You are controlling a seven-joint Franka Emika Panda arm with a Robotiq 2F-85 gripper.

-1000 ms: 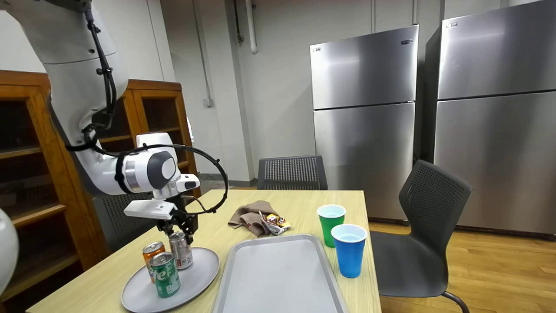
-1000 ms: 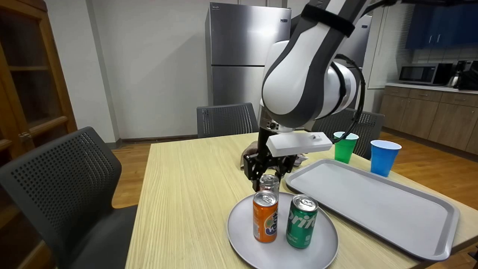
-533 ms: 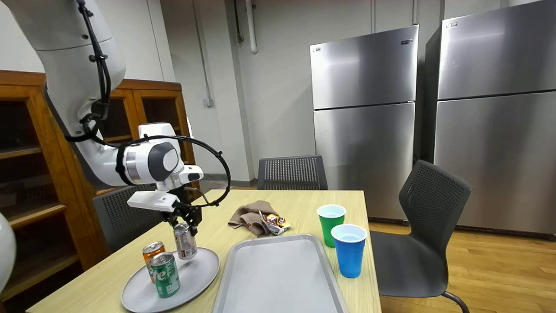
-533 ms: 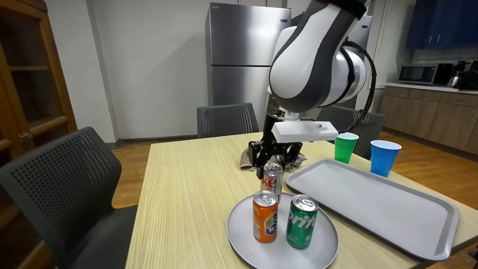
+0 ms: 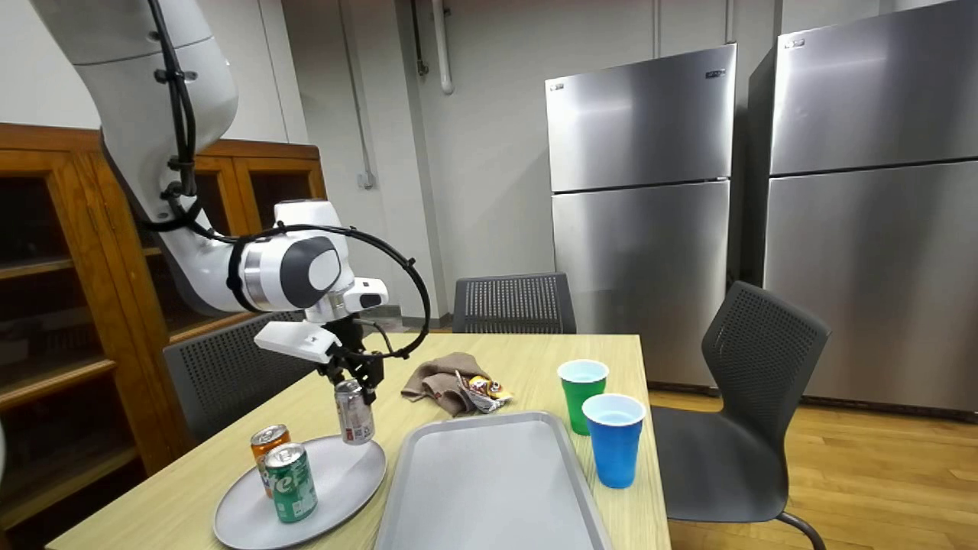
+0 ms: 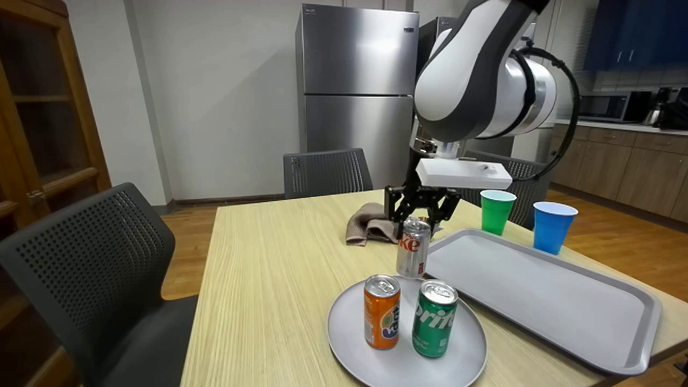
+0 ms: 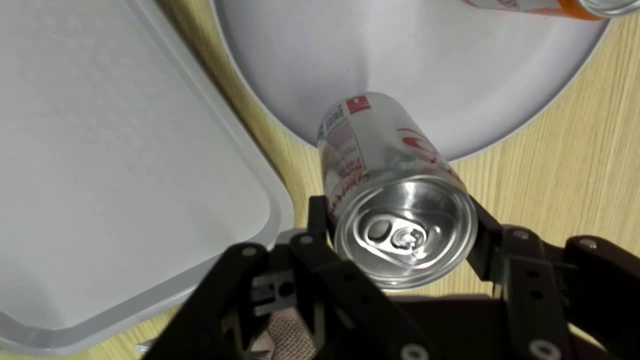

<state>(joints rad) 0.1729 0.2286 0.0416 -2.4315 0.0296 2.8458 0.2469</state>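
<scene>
Silver metal soda can with red lettering (image 6: 413,250): gripped between the black jointed fingers (image 7: 318,215), one each side, near the lid. Looks off the surface, over the upper edge of the flat round grey plate (image 5: 348,485) in both exterior views. Step in hand, my read: lift and carry. Next move calls for a firm hold, can kept upright, base clear of the plate edge and of the raised rim of the rectangular grey tray (image 5: 489,489) near it.

View differences: wrist view gives pull tab and contact on both sides. Misses the green cylindrical metal can (image 6: 435,318) entirely; catches only part of the orange cylindrical metal can (image 7: 575,7), upper right. Both exterior views have those two upright on the plate. Shiny yellow-and-red wrapper (image 5: 487,389) by the crumpled brown cloth (image 5: 439,378), centre of frame, reads clear in an exterior view; where the red letters face the camera, fingers and can hide most of it.
</scene>
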